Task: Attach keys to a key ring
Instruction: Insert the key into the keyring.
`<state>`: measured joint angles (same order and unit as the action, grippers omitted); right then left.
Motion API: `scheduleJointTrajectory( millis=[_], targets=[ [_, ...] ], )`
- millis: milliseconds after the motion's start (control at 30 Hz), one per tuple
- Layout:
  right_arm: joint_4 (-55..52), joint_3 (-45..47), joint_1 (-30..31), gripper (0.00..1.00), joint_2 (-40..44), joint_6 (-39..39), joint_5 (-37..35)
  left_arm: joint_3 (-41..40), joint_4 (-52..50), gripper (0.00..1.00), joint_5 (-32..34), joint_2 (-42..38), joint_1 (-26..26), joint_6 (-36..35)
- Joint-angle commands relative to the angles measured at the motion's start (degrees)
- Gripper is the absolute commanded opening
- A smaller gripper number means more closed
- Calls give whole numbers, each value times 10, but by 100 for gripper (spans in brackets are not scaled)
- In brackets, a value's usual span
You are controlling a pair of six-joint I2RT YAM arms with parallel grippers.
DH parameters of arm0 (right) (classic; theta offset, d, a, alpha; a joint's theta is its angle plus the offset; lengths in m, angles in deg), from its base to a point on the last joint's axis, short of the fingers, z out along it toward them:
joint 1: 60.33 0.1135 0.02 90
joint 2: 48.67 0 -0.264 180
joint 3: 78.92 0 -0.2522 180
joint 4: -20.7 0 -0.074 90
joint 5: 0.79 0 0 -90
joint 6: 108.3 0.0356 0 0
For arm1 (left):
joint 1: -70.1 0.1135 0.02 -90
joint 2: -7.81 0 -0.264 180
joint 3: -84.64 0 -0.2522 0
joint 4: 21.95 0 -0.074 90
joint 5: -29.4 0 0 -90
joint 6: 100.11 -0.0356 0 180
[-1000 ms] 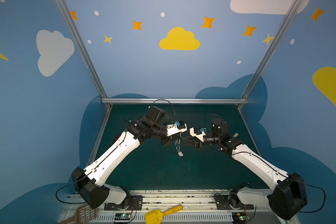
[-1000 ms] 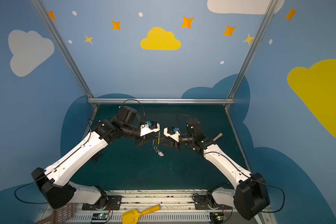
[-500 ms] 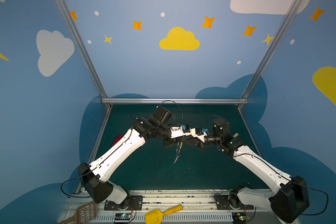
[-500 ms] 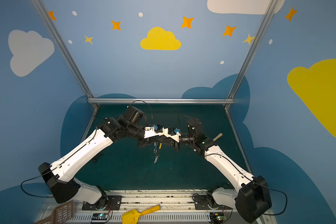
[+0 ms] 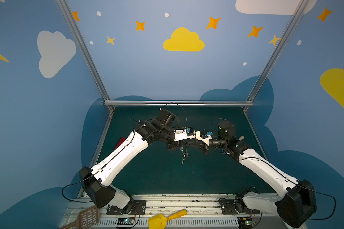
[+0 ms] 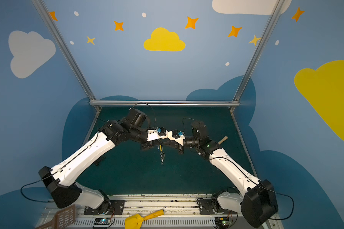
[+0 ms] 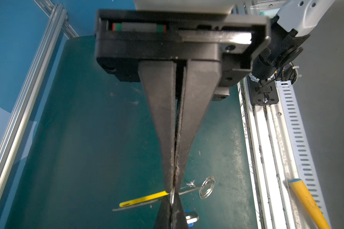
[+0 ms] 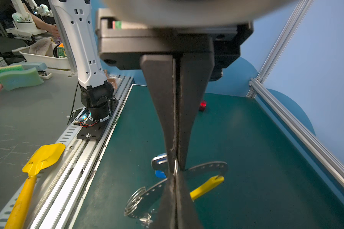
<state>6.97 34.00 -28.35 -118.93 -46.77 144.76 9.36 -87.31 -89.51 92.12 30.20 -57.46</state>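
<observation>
Both grippers meet tip to tip in mid-air over the green mat. My left gripper [image 7: 173, 190] [image 5: 182, 145] is shut on the key ring [image 8: 207, 166], a dark-grey holed hoop with a yellow sleeve [image 7: 145, 198] [image 8: 207, 187] [image 6: 160, 147]. My right gripper [image 8: 175, 170] [image 5: 188, 145] is shut on the thin silver ring of the blue-tagged key [image 8: 159, 163] [image 7: 189, 217], right at the hoop. A silver split ring [image 7: 207, 187] [image 8: 135, 200] [image 5: 185, 154] hangs on the hoop, with a small silver key [image 5: 182, 161] [image 6: 162, 161] dangling under it.
A red gadget [image 5: 120, 142] [image 8: 203, 105] lies by the mat's left edge. A wooden handle [image 5: 241, 137] [image 6: 222, 139] lies at the right edge. A yellow scoop [image 5: 161, 219] [image 8: 42, 158] and a brown slotted spatula [image 5: 87, 217] lie on the front rail.
The left arm has moved right with the key ring until both grippers meet tip to tip. The right gripper has closed. The hanging pieces have swung.
</observation>
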Motion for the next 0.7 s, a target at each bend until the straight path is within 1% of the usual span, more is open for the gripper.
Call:
scheduleJointTrajectory(
  millis=[0, 33, 100, 167, 200, 233, 267, 300, 467, 667],
  targets=[
    [27, 8, 4, 0, -4, 20, 9, -22, 41, 7, -10, -22, -3, 13],
    [30, 8, 4, 0, -3, 26, 7, -29, 50, 11, -7, -25, -1, 19],
    [36, 10, 3, 0, -3, 36, -2, -48, 73, 23, -8, -37, 7, 33],
    [38, 11, 2, 0, -2, 37, -5, -71, 100, 24, -25, -51, 22, 52],
    [41, 12, 3, 0, -2, 41, -8, -83, 118, 27, -37, -61, 29, 67],
    [45, 12, 3, 0, -1, 44, -10, -96, 134, 33, -46, -70, 37, 80],
    [48, 12, 3, 0, 0, 47, -14, -110, 152, 37, -58, -78, 45, 92],
    [50, 12, 3, 0, 0, 52, -17, -124, 170, 39, -67, -87, 50, 102],
    [65, 13, 3, 0, 0, 56, -13, -184, 243, 37, -100, -116, 68, 146],
    [91, 16, 3, 0, 1, 67, -13, -213, 286, 34, -123, -118, 71, 165]
  ],
)
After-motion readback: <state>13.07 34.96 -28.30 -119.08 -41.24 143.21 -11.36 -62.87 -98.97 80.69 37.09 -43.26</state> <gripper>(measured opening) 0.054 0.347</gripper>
